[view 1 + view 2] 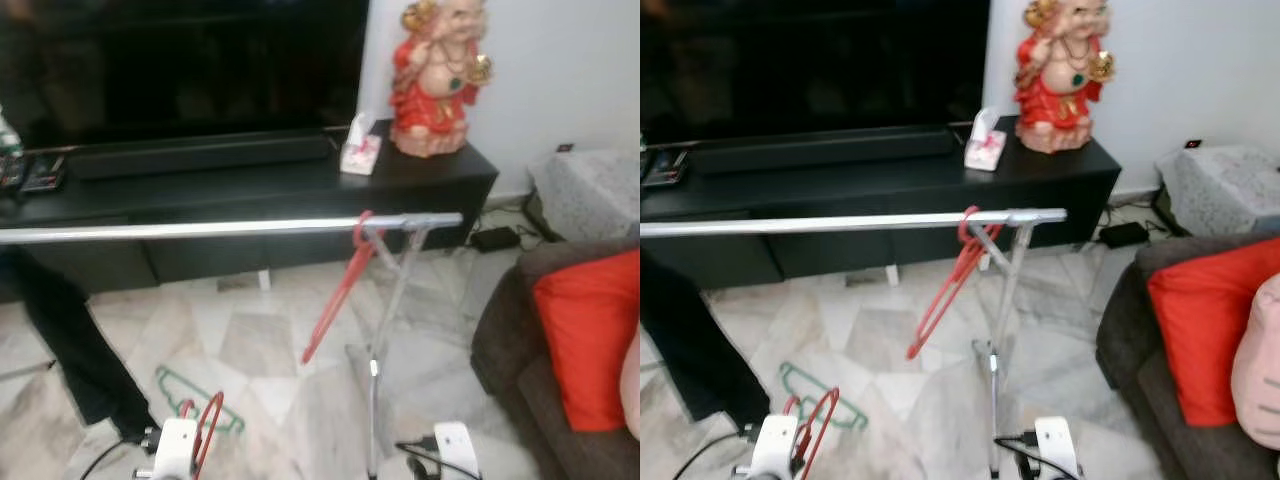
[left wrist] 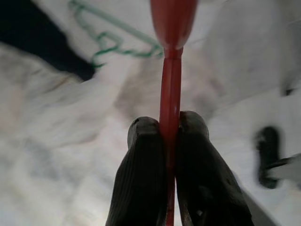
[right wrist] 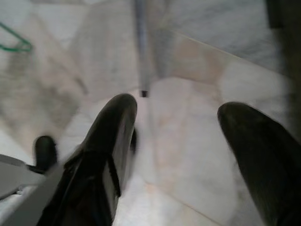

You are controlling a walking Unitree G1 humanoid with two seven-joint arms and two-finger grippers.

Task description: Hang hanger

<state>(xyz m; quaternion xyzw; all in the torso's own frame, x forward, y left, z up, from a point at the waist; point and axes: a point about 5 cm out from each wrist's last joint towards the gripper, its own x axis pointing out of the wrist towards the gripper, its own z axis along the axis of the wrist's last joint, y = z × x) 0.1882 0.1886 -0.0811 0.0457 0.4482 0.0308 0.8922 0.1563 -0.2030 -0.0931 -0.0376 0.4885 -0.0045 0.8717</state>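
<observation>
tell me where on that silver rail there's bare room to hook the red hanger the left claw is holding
The silver rail is bare along most of its run, from the left edge up to the hung red hanger. It is crowded near the right end, where that hanger sits beside the rack's legs. The left claw is shut on the held red hanger, low over the floor near a green hanger.

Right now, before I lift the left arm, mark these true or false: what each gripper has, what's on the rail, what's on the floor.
1. The left gripper is shut on a red hanger. True.
2. The right gripper holds a hanger. False: its jaws stand open over bare floor.
3. A red hanger already hangs on the silver rail. True: hung hanger sits near the rail's right end.
4. The green hanger is on the rail. False: it lies on the floor.
</observation>
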